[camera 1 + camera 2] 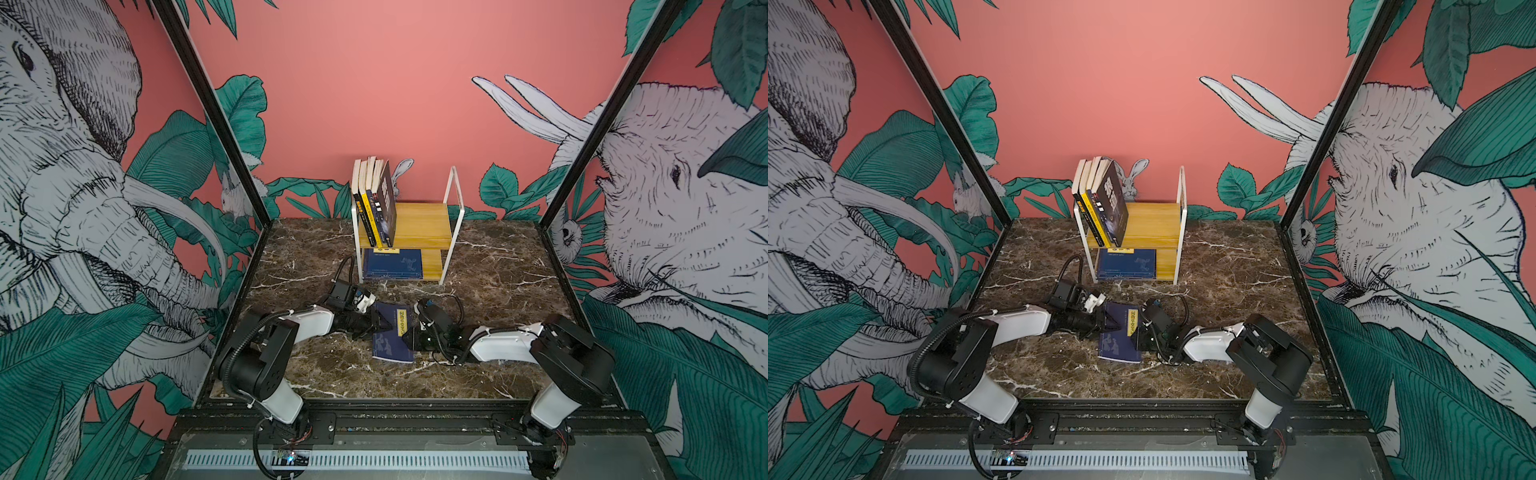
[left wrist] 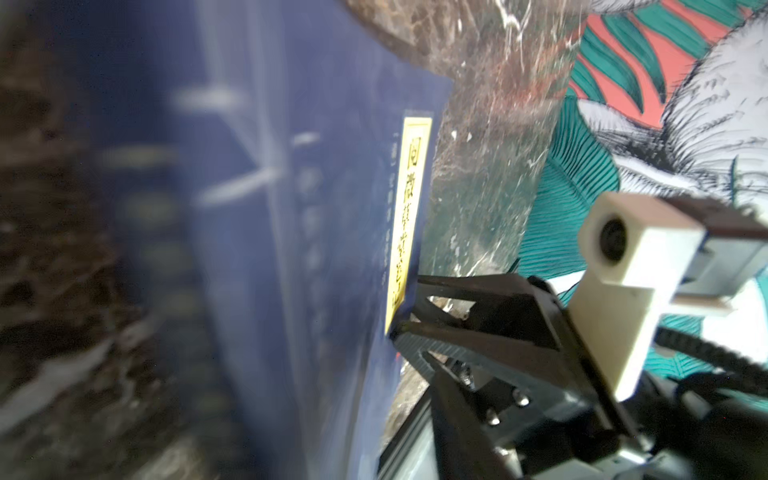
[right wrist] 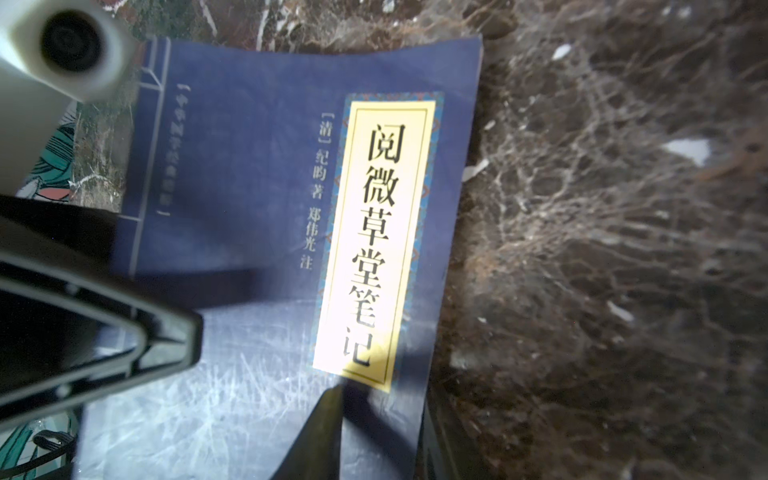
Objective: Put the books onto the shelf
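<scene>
Navy book [image 1: 388, 348] at counter [image 1: 498, 291] centre, 6 o'clock of shelf [image 1: 419, 220]. Right tool [image 2: 405, 305] opens at its 3 o'clock edge by the yellow label [image 3: 374, 241]. Left tool [image 1: 382, 323] overlaps 9 o'clock edge; grip cannot tell.

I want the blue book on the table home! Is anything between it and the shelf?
Nothing visible: only bare table lies between the navy book and the shelf. The top board is free beside the leaning books.
</scene>
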`<state>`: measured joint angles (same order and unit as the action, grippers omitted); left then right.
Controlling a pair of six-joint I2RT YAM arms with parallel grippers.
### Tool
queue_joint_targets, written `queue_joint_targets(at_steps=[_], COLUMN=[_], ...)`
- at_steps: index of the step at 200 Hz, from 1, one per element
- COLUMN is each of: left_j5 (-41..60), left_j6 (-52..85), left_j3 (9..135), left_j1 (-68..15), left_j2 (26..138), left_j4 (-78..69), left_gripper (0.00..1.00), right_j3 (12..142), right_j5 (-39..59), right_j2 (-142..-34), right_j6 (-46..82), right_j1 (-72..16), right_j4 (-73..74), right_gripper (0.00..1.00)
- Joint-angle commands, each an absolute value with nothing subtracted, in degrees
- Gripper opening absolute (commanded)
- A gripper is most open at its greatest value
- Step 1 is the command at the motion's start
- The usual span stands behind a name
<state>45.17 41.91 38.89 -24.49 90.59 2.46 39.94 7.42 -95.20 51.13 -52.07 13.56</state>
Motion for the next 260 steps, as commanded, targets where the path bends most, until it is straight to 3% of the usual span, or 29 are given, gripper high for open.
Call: queue_joint_targets(at_steps=[1, 17, 54, 115, 163, 213, 260], left_j5=[43.54, 42.93, 41.69, 42.53, 44.75, 47.59, 49.83], left_j6=[40.69, 40.29, 40.47, 43.79, 45.83, 46.94, 46.76], left_j3=[37.97, 37.91, 35.65, 34.99, 34.45, 34.8, 35.11], left_j1=[-23.69, -22.59, -19.89, -13.08, -10.59, -10.28, -10.28], left_j2=[87.08, 85.87, 80.31, 70.96, 66.99, 66.69, 67.63], left_j4=[3.42, 4.17, 3.13, 2.15, 1.29, -0.95, -2.38], left_gripper=[0.16, 0.0, 0.0, 0.0, 0.0, 0.0, 0.0], right_j3=[40.66, 41.96, 45.19, 61.26, 61.24, 52.96, 52.06], right_j5=[6.75, 6.11, 3.07, -18.63, -33.66, -41.54, -50.15], right_j2=[-95.5, -94.29, -88.77, -86.5, -88.85, -91.31, -102.59], right_j6=[48.56, 46.97, 43.51, 26.02, 0.85, -20.45, -38.43], right_j1=[-52.55, -52.49, -53.0, -64.95, -74.68, -77.64, -81.32], right_j4=[6.01, 2.74, -3.27, -16.14, -2.83, 19.5, 35.93], right_gripper=[0.36, 0.38, 0.47, 0.63, 0.69, 0.68, 0.66])
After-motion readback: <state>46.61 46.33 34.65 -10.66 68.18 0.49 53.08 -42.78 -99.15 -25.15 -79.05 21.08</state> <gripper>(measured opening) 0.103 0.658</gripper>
